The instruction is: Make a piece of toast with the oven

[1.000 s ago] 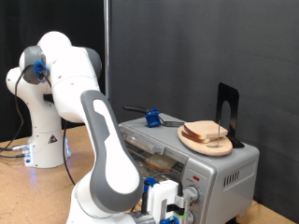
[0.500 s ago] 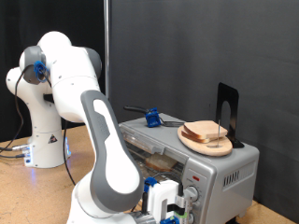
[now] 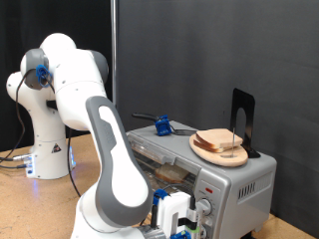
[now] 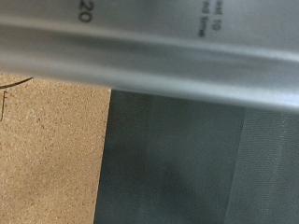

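Black curtain [image 3: 209, 50] behind, wooden tabletop [image 3: 35, 209] below. White arm [image 3: 110, 149] fills the frame centre. The oven [image 3: 214, 184] sits lower right; wrist view shows its panel [image 4: 149, 37] with blurred print, "20" legible. Gripper [image 3: 179, 221] at the bottom edge against the oven front; opening cannot be told. The piece of toast [image 3: 171, 173] lies inside, just above the gripper. More slices rest on the round plate [image 3: 221, 157] on top.
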Robot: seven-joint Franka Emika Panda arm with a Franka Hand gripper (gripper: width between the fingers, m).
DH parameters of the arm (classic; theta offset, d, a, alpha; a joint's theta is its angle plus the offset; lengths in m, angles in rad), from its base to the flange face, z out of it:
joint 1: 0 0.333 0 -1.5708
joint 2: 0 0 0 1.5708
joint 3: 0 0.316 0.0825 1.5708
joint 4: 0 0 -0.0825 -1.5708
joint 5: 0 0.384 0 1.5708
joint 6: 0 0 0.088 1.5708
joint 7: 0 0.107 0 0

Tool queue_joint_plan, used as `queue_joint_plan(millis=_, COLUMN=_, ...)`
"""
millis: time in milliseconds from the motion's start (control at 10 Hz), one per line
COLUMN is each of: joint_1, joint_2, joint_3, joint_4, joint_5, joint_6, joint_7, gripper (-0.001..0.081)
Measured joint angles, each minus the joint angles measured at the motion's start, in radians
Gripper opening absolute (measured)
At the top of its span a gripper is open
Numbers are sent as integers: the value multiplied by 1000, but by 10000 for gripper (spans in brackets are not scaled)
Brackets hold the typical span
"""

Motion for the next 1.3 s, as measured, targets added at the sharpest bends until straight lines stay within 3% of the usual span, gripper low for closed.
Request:
queue_joint_plan(millis=200, joint_1=1, joint_2=-4, joint_3=0, joint_4=-6, joint_5=3, joint_6=7, joint_7=-30, gripper=98)
queue_joint_plan(millis=500, joint_1=10, joint_2=-59, joint_3=1, joint_4=-92, joint_5=45, joint_6=75, joint_7=-281, gripper=98)
queue_joint_plan(millis=600, joint_1=14, joint_2=-74, joint_3=1, joint_4=-116, joint_5=57, joint_6=97, joint_7=-323, gripper=101)
queue_joint_plan(millis=900, joint_1=16, joint_2=-83, joint_3=0, joint_4=-129, joint_5=62, joint_6=111, joint_7=-350, gripper=106)
queue_joint_plan(millis=1300, joint_1=19, joint_2=-103, joint_3=1, joint_4=-157, joint_5=74, joint_6=142, joint_7=-461, gripper=111)
